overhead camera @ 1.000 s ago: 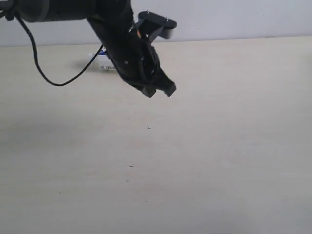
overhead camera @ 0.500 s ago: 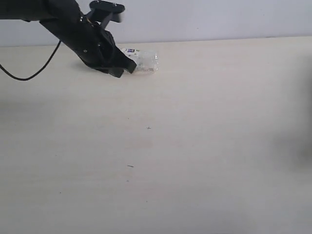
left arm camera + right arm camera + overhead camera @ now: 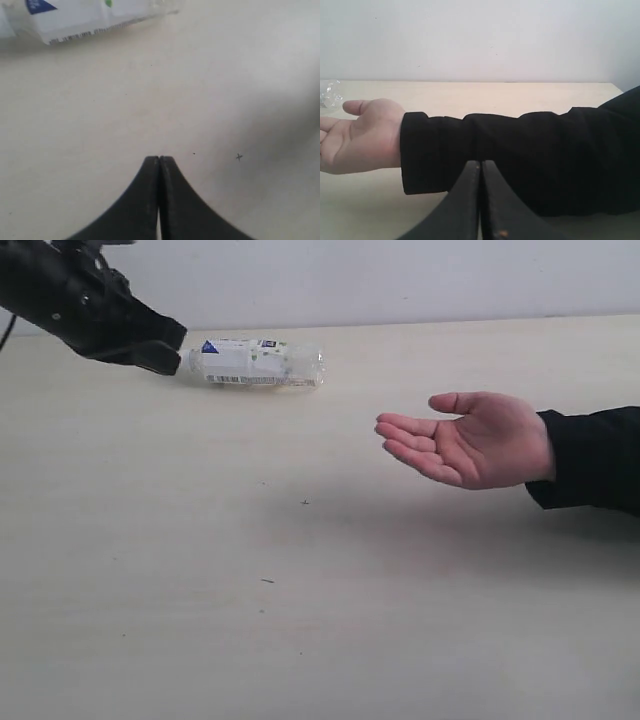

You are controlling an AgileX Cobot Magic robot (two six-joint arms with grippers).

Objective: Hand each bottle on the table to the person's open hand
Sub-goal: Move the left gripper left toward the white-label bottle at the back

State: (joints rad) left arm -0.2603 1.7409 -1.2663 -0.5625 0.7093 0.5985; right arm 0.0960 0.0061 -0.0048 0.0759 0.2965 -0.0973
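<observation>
One clear bottle [image 3: 255, 364] with a white-blue label lies on its side at the back of the table [image 3: 300, 590]; part of it shows in the left wrist view [image 3: 80, 20], and its clear end [image 3: 330, 93] shows in the right wrist view. My left gripper [image 3: 168, 352] hovers just left of its capped end, shut and empty [image 3: 159, 159]. The person's open hand [image 3: 470, 440] reaches in from the right, palm up, with a black sleeve cuff [image 3: 590, 460]. My right gripper [image 3: 480, 162] is shut and empty, with the black sleeve [image 3: 520, 150] behind it. It is outside the exterior view.
Tiny dark specks [image 3: 305, 502] dot the pale tabletop. A pale wall [image 3: 400, 280] rises behind the table's back edge. Only one bottle is in view.
My left arm has swung left and away from the middle, uncovering the bottle. The person's hand has come in from the right.
</observation>
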